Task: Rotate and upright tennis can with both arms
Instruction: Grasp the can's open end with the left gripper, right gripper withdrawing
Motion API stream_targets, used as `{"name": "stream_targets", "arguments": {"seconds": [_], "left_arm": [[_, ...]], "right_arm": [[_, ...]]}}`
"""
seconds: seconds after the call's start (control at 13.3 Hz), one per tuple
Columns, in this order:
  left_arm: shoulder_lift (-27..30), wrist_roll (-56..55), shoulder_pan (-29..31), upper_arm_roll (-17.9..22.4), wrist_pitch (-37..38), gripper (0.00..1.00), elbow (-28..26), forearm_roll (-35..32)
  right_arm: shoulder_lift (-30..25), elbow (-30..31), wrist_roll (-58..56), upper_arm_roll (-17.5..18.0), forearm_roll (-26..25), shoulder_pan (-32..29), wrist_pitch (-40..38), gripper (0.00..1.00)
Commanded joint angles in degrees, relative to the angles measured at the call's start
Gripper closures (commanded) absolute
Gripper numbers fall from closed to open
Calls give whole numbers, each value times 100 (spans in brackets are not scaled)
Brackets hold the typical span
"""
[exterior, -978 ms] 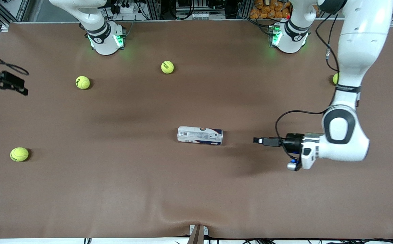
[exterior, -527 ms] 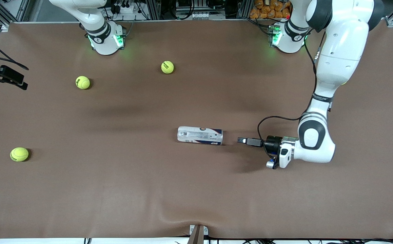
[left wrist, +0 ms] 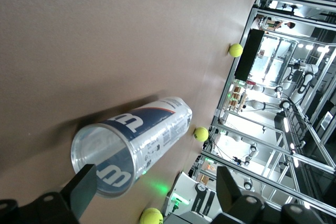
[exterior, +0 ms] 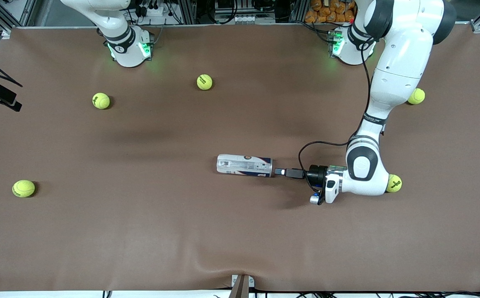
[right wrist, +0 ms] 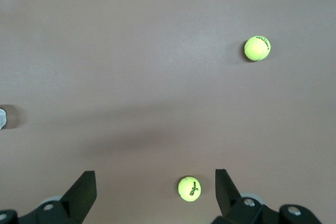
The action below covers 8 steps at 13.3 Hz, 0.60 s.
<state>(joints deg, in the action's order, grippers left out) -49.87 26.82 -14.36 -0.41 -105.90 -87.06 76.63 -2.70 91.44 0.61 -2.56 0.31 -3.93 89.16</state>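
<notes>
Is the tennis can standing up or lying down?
Lying down. The tennis can rests on its side on the table, and its round open end faces the open left gripper.

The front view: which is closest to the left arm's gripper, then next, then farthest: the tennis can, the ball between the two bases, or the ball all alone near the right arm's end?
From the left gripper, open:
1. The tennis can, lying on its side right at the fingertips.
2. The ball between the bases, farther from the camera than the can.
3. The lone ball, toward the right arm's end of the table.

White-and-navy tennis can [exterior: 244,166], yellow-green tennis balls [exterior: 101,100], brown table [exterior: 140,223]
</notes>
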Motion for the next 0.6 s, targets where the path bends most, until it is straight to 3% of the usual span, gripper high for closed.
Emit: {"name": "stream_targets", "arguments": {"seconds": [0.0, 0.53], "left_arm": [[-75, 33, -58, 15, -132, 0, 31, 255], [-189, 112, -418, 15, -395, 0, -22, 852]], "right_arm": [[85, -214, 97, 80, 4, -73, -101, 0], [173, -214, 88, 106, 66, -38, -101, 0]]}}
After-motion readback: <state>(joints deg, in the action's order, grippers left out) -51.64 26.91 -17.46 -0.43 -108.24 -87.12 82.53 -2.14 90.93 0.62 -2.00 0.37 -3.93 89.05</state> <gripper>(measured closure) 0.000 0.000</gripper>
